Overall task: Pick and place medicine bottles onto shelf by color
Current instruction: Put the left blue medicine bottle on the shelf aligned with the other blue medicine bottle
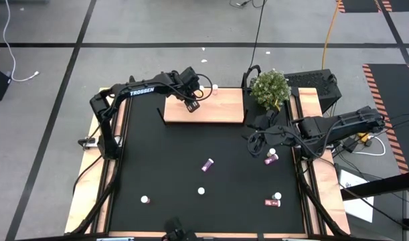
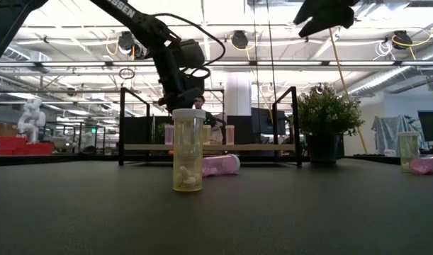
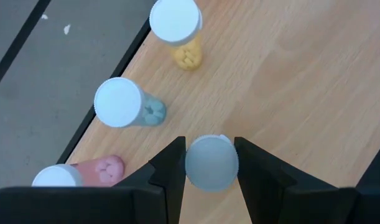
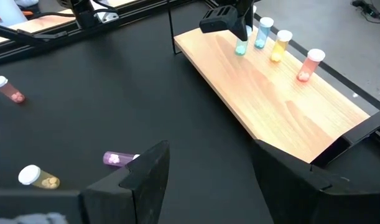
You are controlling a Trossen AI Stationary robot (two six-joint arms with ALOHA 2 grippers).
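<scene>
The light-wood shelf lies at the table's far side. My left gripper hangs over its far left part, shut on a pale blue-green medicine bottle. Four more bottles stand in a row on the shelf along its far edge: pink, blue, yellow and another pink. On the black table, a purple bottle, a magenta one and a pink one lie on their sides, and four more stand upright. My right gripper is open, above the table right of the shelf. My left gripper pinches the blue-green bottle at its white cap, one finger on either side. The fingers come from above, pointing down. The bottle is upright, its base at the shelf's surface; whether it rests there I cannot tell.
A potted plant stands by the shelf's right end, near my right arm. In the low view a yellow bottle stands close to the camera, with a pink one lying behind it. Black brackets rise at the shelf's ends.
</scene>
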